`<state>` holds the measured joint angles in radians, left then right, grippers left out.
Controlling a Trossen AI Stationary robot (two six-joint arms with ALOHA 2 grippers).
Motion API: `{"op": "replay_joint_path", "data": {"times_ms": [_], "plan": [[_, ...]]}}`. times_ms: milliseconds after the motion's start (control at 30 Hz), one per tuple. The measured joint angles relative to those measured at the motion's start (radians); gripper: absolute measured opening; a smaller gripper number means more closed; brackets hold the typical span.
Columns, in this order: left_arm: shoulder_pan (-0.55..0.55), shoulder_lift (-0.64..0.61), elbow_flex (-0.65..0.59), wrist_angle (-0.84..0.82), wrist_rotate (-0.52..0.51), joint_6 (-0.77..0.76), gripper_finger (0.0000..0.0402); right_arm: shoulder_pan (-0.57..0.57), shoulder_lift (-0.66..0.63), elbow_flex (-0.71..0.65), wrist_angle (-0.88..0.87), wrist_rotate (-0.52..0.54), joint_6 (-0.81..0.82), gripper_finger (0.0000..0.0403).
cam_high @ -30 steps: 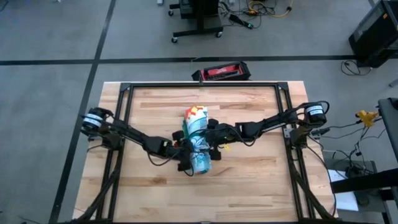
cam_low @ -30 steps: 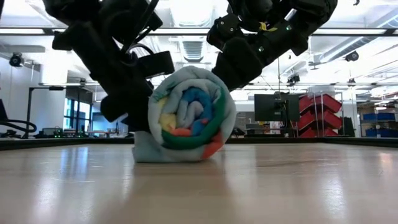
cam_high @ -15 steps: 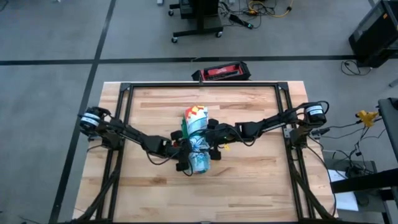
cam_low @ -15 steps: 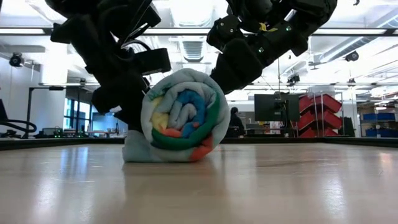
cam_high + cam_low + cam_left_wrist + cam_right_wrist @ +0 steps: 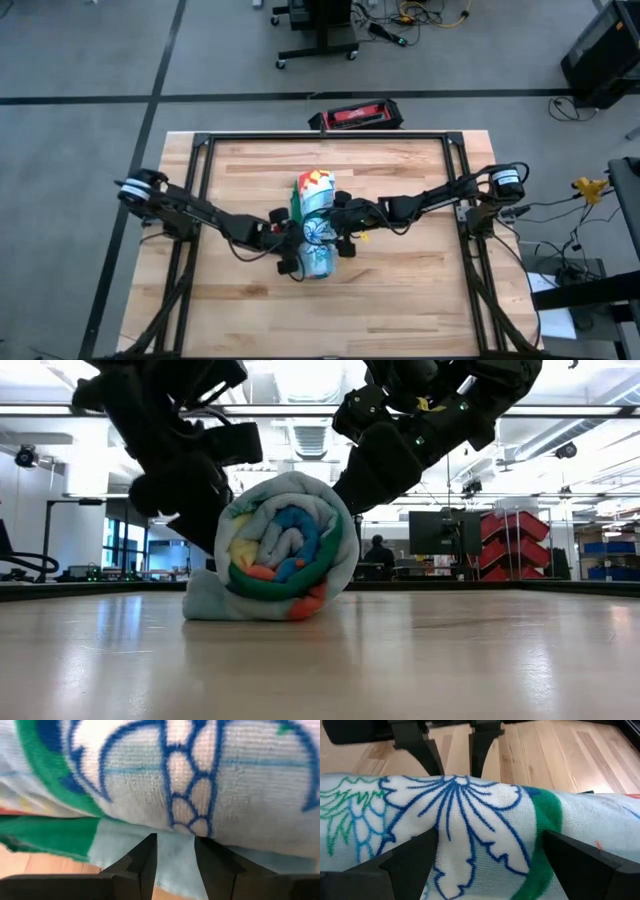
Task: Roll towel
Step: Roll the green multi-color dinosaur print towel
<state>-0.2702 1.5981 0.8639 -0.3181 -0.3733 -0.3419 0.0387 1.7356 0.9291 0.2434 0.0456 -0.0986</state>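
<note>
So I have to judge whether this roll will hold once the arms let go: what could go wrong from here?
1. The towel has a loose flap lying flat on the table beside the left gripper; left untucked, the roll may unwind.
2. The right gripper straddles the roll with its jaws wide; lifting off could drag a layer along.
3. Seen from above, the roll looks uneven along its length, so one end might slump.

Bright overhead room light, backlit dark arms, wrist close-ups.
</note>
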Motion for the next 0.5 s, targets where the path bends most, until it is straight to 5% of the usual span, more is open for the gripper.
{"op": "replay_joint_path", "data": {"times_ms": [267,500], "plan": [[-0.002,-0.027,-0.019,-0.091,0.016,-0.057,0.0116,0.0,0.0,0.0,0.0,0.0,0.001,0.0348],[-0.004,0.05,-0.065,0.027,0.043,-0.094,0.0116,0.0,0.0,0.0,0.002,-0.001,0.001,0.0348]]}}
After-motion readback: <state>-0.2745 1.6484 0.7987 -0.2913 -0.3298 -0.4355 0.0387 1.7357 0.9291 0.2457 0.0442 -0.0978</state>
